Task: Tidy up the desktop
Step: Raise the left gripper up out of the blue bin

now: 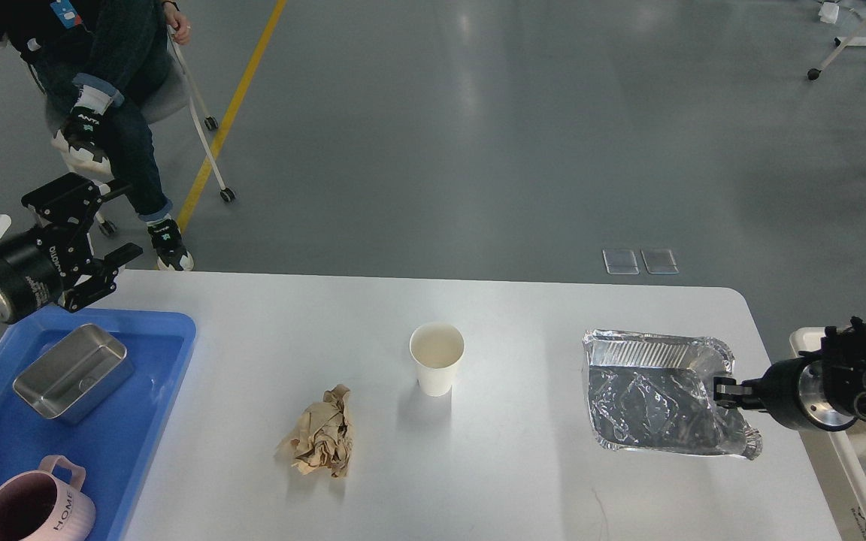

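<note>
A crumpled foil tray (655, 398) is held above the right of the white table (523, 481). My right gripper (720, 391) is shut on the foil tray's right rim. A white paper cup (437, 358) stands upright at the table's middle. A crumpled brown paper ball (322, 433) lies left of and nearer than the cup. A blue bin (121, 443) at the left edge holds a steel box (72, 371) and a pink mug (27, 509). My left gripper (98, 237) is open and empty, above the table's far left corner.
A person (95, 68) sits on a wheeled chair beyond the far left corner. A white bin (846, 466) stands at the table's right edge, below my right arm. Grey floor lies beyond the table.
</note>
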You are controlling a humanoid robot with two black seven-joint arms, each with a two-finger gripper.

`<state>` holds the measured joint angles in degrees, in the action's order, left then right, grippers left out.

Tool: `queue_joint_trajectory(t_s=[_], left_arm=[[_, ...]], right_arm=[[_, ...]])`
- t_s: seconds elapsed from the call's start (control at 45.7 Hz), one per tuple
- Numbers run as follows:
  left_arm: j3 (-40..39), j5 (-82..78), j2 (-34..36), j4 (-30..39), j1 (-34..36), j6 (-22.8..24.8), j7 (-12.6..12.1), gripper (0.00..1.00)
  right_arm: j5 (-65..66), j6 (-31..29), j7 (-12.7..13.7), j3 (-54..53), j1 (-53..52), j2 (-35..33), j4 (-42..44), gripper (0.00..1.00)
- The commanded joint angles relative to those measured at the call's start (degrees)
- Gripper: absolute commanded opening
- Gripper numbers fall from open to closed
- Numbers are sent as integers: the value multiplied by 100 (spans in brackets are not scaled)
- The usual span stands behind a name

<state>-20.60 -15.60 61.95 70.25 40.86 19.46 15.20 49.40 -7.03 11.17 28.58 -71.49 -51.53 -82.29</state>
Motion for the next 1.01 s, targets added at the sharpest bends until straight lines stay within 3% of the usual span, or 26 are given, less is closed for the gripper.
queue_joint_trajectory(t_s=[0.0, 0.131, 0.219, 0.35, 0.504, 0.657, 0.832, 0.964, 0.985], left_arm=[[337, -180, 1282, 1296, -140, -39, -35, 97], [601, -321, 2618, 1904, -228, 417, 18, 97], [794, -330, 3269, 1878, -237, 953, 105, 97], [795, -382, 4140, 1527, -184, 1472, 448, 97], [698, -716, 4264, 517, 26, 2088, 572, 97], [689, -962, 3948, 182, 168, 2194, 493, 97], [470, -1419, 3316, 182, 466, 2185, -16, 97], [338, -2069, 2367, 138, 975, 2158, -658, 97], [347, -2192, 2043, 59, 1124, 2167, -885, 97]], right_arm=[[-1, -9, 8, -10, -5, -50, -15, 0], [8, -18, -1, -10, -31, -85, -15, 0], [8, -18, -1, -10, -40, -102, -15, 0], [8, -18, -1, -10, -40, -102, -15, 0], [8, -18, -1, -10, -40, -85, -15, 0], [8, -18, -1, -10, -40, -85, -7, 0], [8, -18, -1, -28, -49, -102, -7, 0], [8, -18, -1, -28, -49, -120, -7, 0], [8, -18, -1, -54, -40, -129, -7, 0]])
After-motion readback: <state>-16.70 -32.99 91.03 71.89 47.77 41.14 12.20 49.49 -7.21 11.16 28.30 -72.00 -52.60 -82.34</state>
